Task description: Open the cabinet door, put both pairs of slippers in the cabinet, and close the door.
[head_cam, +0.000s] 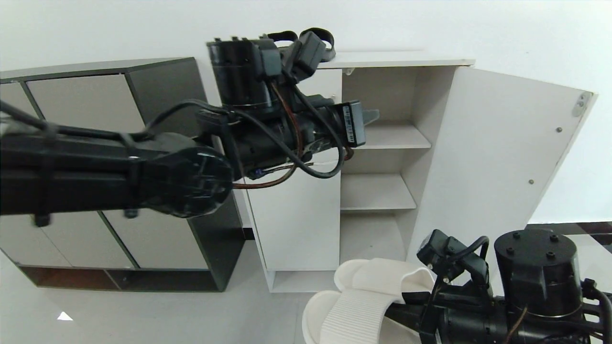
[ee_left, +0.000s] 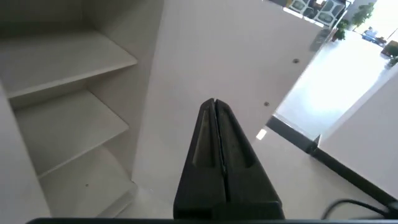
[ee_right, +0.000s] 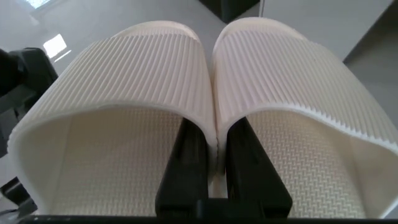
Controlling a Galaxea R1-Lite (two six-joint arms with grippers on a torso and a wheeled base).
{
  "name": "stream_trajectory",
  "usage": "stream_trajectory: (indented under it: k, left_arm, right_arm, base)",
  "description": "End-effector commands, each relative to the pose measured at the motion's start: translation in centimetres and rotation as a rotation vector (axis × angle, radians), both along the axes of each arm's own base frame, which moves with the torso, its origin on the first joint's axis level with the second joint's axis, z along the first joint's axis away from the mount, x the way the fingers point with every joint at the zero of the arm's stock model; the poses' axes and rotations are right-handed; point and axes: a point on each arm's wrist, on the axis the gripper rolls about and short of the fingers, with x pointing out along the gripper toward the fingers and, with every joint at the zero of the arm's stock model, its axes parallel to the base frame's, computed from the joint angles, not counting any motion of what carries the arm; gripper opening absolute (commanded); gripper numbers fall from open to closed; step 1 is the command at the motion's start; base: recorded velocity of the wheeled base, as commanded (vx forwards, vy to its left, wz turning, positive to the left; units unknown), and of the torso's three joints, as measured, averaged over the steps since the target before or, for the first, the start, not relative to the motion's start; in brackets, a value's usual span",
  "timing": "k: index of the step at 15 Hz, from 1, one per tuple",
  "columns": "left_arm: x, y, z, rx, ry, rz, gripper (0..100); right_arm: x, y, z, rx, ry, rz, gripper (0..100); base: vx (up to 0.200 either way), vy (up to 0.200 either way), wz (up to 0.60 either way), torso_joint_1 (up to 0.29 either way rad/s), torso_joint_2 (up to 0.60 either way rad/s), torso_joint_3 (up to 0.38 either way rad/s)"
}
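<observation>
In the head view, the white cabinet (head_cam: 296, 229) is standing against the wall with its cabinet door (head_cam: 497, 157) swinging wide open to the right, exposing the bare shelves (head_cam: 377, 191). The black slippers (head_cam: 327, 38) are lying on the cabinet's top panel, partly hidden behind the left arm. That arm is crossing in front of the cabinet's closed left half, and the left gripper (head_cam: 372, 116) is hanging at the edge of the opening, level with the upper shelf. A dark cabinet (head_cam: 158, 91) is standing just beside the white one on its left. Low in the view, the white slippers (head_cam: 363, 296) are sitting in the right gripper above the floor (head_cam: 167, 315), in front of the cabinet's base. In the left wrist view, the left gripper (ee_left: 215, 107) is showing its fingers pressed together on nothing, with the shelves (ee_left: 68, 59) to one side and the cabinet door (ee_left: 236, 56) beyond. In the right wrist view, the right gripper (ee_right: 216, 146) is clamping the white slippers (ee_right: 124, 81) side by side, one finger (ee_right: 186, 162) inside each strap, squeezing the two inner walls together.
</observation>
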Motion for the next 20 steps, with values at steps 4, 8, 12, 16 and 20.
stream_trajectory:
  k: [4,8,12,16,20]
  left_arm:
    - [-19.2,18.9,-2.6,0.075,-0.014,0.499,0]
    - [-29.7,24.7,-9.3,0.117,0.017,0.830,0]
    - [-32.1,24.8,-17.4,0.199,0.117,1.097,0]
    - [-31.3,24.7,-21.0,0.303,0.114,1.254,0]
    - [-31.3,24.5,-21.0,0.312,0.047,1.133,0]
  right_arm:
    - [2.0,-0.3,0.0,-0.026,-0.030,-0.128,0]
    - [2.9,0.0,-0.7,-0.034,-0.035,-0.171,0]
    - [3.0,0.1,-1.2,-0.045,-0.026,-0.170,0]
    - [3.0,0.1,-1.3,-0.044,-0.023,-0.171,0]
    - [3.0,0.2,-1.1,-0.044,-0.032,-0.169,0]
  base:
    - [0.000,0.000,0.00,0.000,0.00,0.000]
    - [0.000,0.000,0.00,0.000,0.00,0.000]
    - [0.000,0.000,0.00,0.000,0.00,0.000]
    - [0.000,0.000,0.00,0.000,0.00,0.000]
    - [0.000,0.000,0.00,0.000,0.00,0.000]
